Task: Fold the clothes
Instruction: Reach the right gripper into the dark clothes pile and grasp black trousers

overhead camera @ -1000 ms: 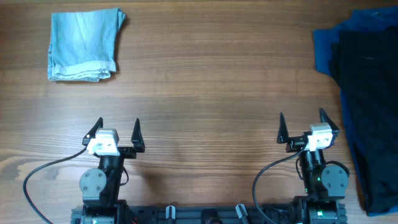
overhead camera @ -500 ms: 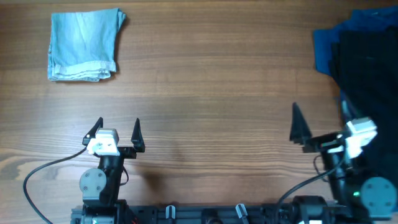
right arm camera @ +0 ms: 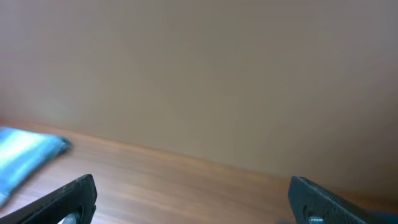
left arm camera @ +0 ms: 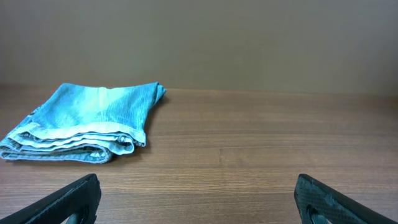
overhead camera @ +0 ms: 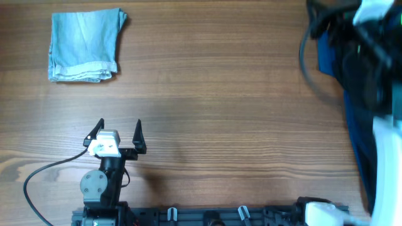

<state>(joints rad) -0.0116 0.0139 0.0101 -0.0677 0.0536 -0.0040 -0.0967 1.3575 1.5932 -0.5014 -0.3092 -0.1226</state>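
Near table point(overhead camera: 220, 94) front, left end effector point(overhead camera: 119, 129) spread wide, right end effector point(right arm camera: 193, 186) likewise (blurred overhead), over dark cloth heap point(overhead camera: 355, 116)

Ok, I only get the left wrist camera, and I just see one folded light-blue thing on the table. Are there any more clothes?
Observer: Yes. The overhead view shows a heap of dark-blue and black cloth at the table's right edge.
Operator: Where's the other arm?
Observer: The right arm reaches over that heap toward the far right corner. It looks blurred there.
Operator: Are its fingers open?
Observer: Yes. Its own wrist view shows the fingers spread wide, with nothing between them.
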